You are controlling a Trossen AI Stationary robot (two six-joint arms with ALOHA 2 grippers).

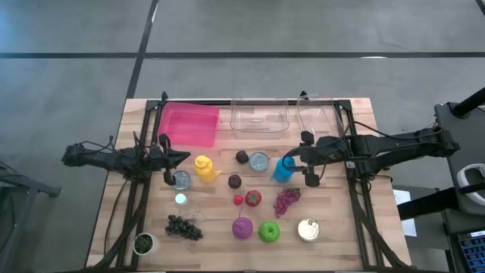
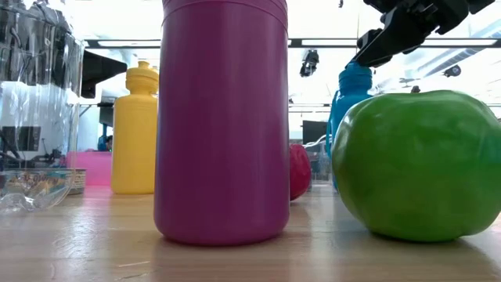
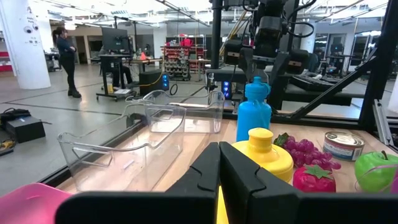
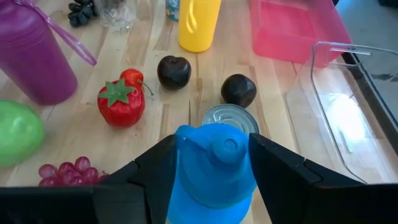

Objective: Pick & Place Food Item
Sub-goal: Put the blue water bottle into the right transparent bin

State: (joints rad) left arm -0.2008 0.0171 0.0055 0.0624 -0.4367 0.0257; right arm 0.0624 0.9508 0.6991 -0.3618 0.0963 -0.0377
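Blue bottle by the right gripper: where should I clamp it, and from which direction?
Take the blue bottle at the shoulder just under its cap, from above. It stands upright, and the right gripper already has an open finger on either side of it. A silver can sits close beside it, so a side approach looks more crowded. The left gripper waits shut near the yellow bottle.

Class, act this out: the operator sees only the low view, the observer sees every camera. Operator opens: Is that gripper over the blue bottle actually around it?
Observer: Yes. The right gripper is open, one finger on each side of the blue bottle near its cap.
Operator: Is anything close beside the bottle?
Observer: A silver tin stands just beside it, on the left arm's side.
Operator: Where is the left arm?
Observer: The left gripper is shut, next to the yellow bottle.
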